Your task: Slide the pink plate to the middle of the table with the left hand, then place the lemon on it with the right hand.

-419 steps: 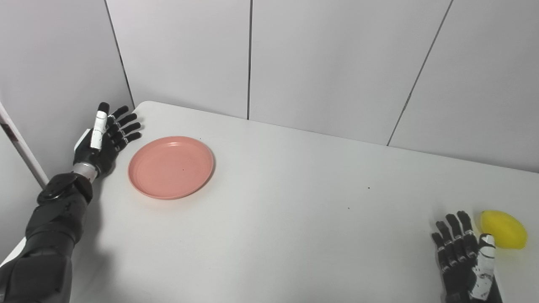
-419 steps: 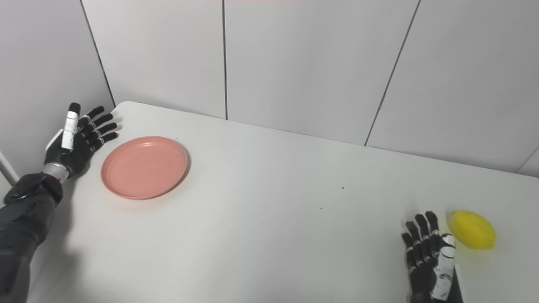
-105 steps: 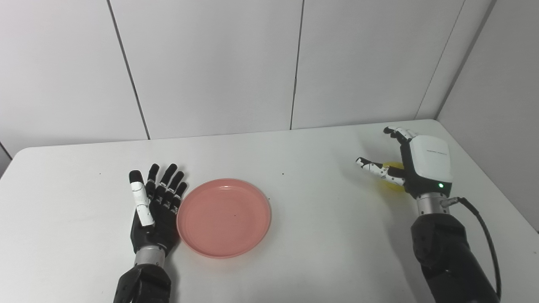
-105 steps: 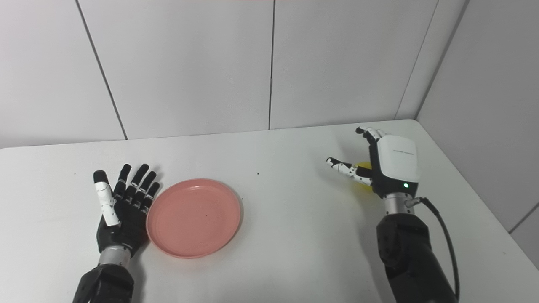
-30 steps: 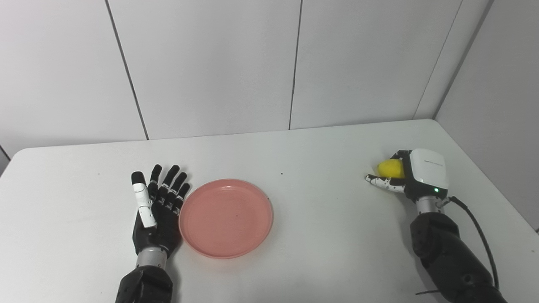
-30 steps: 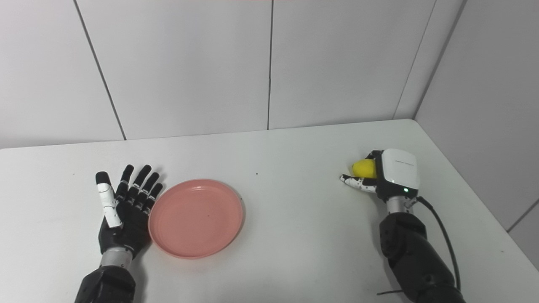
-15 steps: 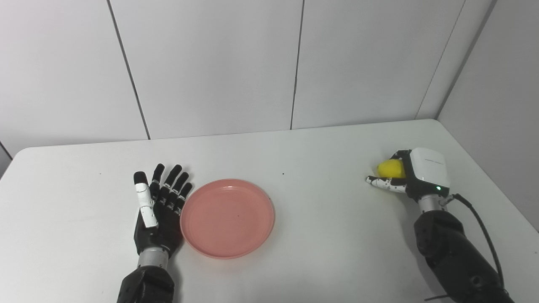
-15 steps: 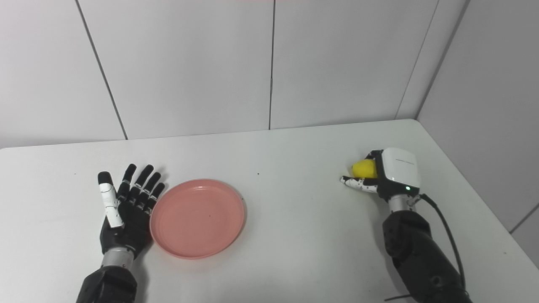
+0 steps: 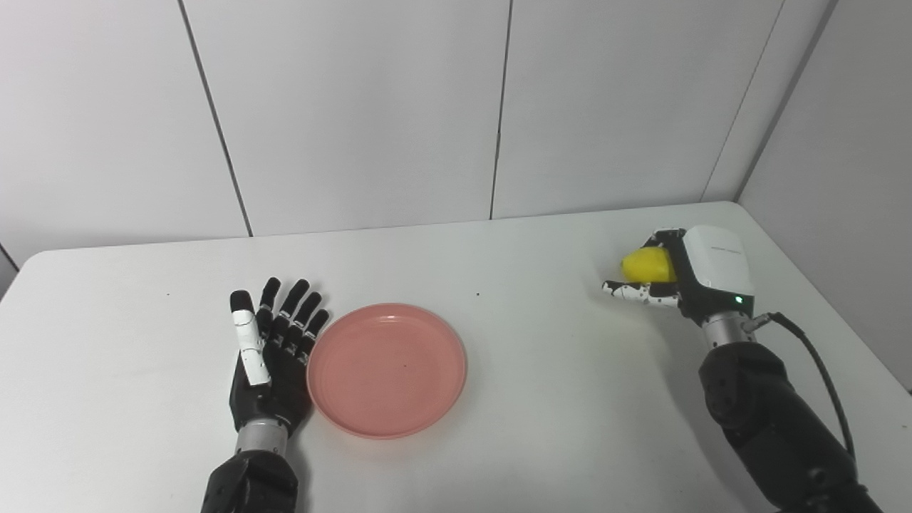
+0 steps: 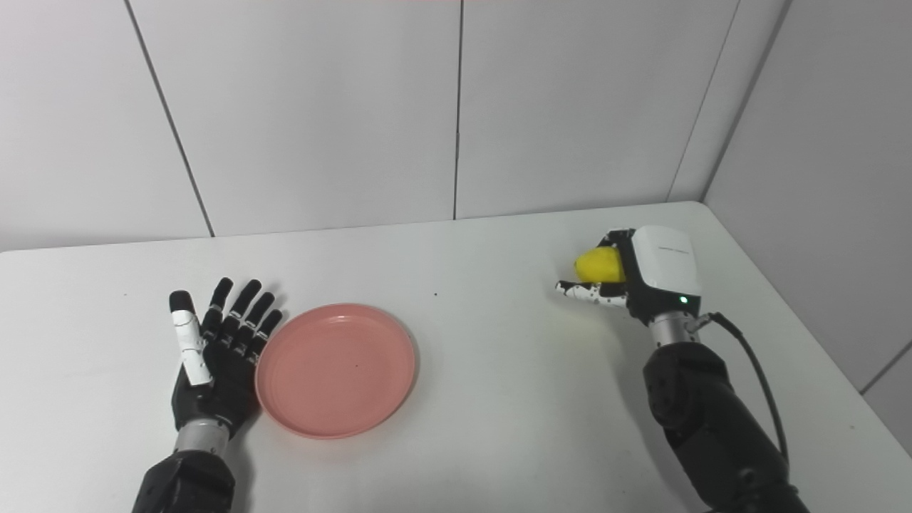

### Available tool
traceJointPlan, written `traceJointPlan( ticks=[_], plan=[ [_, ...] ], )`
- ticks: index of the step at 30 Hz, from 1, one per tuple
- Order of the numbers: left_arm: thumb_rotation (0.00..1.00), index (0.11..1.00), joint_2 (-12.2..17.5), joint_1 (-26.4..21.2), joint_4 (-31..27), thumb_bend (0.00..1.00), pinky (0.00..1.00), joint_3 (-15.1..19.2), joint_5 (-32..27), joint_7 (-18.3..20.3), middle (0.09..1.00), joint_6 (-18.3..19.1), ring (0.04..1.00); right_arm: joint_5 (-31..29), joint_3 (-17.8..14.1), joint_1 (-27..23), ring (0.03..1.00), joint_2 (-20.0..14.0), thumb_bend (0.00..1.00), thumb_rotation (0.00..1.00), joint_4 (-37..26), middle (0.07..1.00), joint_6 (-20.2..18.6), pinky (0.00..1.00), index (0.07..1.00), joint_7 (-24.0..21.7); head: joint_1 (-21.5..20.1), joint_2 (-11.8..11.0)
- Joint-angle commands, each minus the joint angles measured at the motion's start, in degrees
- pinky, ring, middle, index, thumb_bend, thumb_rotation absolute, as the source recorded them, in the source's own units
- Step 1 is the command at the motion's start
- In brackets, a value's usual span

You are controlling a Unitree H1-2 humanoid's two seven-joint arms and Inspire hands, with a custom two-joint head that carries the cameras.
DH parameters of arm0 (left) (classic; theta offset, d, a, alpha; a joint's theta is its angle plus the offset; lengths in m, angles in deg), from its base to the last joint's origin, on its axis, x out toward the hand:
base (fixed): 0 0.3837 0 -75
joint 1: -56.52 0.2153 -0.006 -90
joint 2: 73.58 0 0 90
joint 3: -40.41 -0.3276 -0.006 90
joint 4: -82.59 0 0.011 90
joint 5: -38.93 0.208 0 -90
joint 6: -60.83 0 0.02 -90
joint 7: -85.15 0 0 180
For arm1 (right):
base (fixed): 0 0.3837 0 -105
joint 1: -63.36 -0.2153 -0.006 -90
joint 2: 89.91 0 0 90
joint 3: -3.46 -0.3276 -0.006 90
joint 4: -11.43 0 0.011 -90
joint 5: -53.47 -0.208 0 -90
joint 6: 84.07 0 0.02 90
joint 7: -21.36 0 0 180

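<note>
Right robot hand [image 9: 695,274] grips the lemon [image 9: 647,266] between curled fingers and thumb, raised off the tabletop [image 9: 570,399] near its right end. Left robot hand [image 9: 274,363] lies flat, fingers spread, its edge against the pink plate [image 9: 388,368], which sits left of centre.

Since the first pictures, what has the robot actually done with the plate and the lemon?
The left hand slid the pink plate from the table's far left corner toward the middle, and now lies flat and open beside it. The right hand closed on the lemon, which lay on the table, and has just lifted it. The plate has hardly moved in the last seconds and is still empty.
</note>
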Motion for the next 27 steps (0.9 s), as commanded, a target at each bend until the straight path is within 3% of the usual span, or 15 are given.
traceJointPlan(
  ticks=[1, 5, 13, 18, 27],
  plan=[
    [0.81, 0.947, -1.18, 1.72, 1.16, 0.94, 0.89, -0.39, 1.11, -1.23, 0.855, 1.38, 0.866, 0.89, -0.27, -3.23, 0.149, -1.19, 0.6, 0.44, -2.83, 0.206, 2.89, 0.1, 0.237, 0.44, 0.02, -0.02],
    [0.8, 0.926, -1.89, 1.78, 1.15, 0.95, 0.87, -0.09, 0.81, -1.76, 0.841, 1.38, 0.853, 2.09, 0.59, -4.14, 0.164, 0.0, 0.61, 0.48, -5.49, 0.224, 1.56, 0.12, 0.269, -1.63, 0.87, -0.14],
    [0.78, 0.929, -1.92, 2.24, 1.04, 0.97, 0.89, -0.36, 0.46, -0.88, 0.867, 0.74, 0.869, 4.4, 2.92, -5.39, 0.164, 4.43, 0.61, 0.45, -9.52, 0.226, 0.36, 0.12, 0.277, -4.42, 1.83, -0.1],
    [0.79, 0.931, -1.83, 2.39, 0.56, 0.96, 0.89, -0.44, 0.7, -1.39, 0.869, 1.03, 0.873, 5.36, 3.8, -6.47, 0.171, 7.63, 0.6, 0.47, -10.27, 0.235, 0.55, 0.12, 0.275, -5.78, 2.2, -0.01],
    [0.79, 0.931, -1.72, 2.41, 0.61, 0.95, 0.89, -0.74, 1.02, -1.25, 0.876, 0.57, 0.886, 6.55, 6.11, -7.58, 0.215, 11.25, 0.59, 0.5, -9.9, 0.289, 1.57, 0.16, 0.352, -8.0, 2.52, -0.13]
  ],
)
